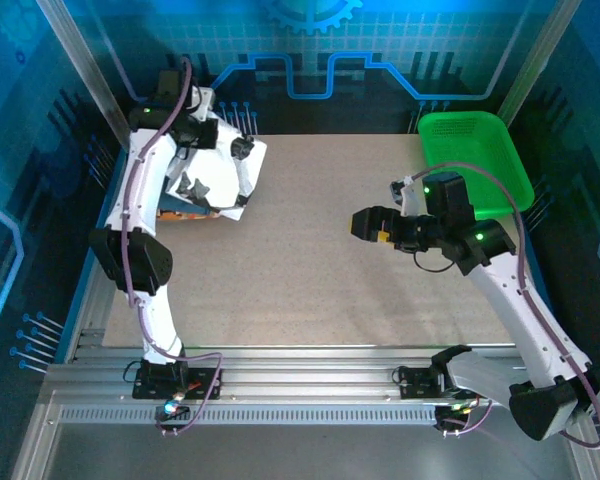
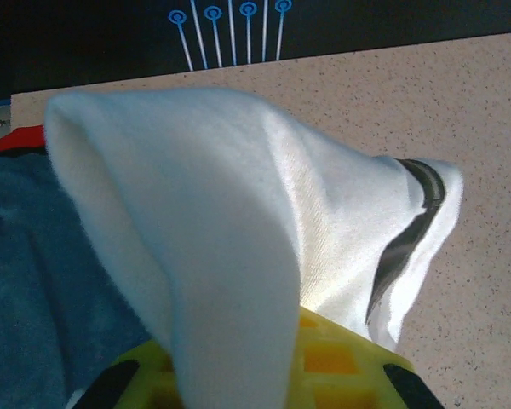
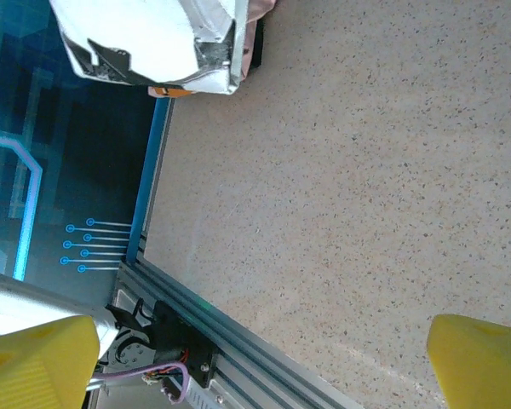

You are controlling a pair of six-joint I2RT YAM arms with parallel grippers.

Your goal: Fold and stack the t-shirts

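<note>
My left gripper (image 2: 264, 375) clamps the white t-shirt (image 2: 238, 213), draped just over the slate-blue t-shirt (image 2: 34, 281). My right gripper (image 1: 360, 222), fingers spread, sits well apart, so left is nearer.

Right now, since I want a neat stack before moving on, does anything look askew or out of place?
Yes. The white t-shirt is not lying flat: a flap stands up in a peak, pinched in the left gripper, above the slate-blue t-shirt. From above it sits crooked against the edges of the table.
</note>
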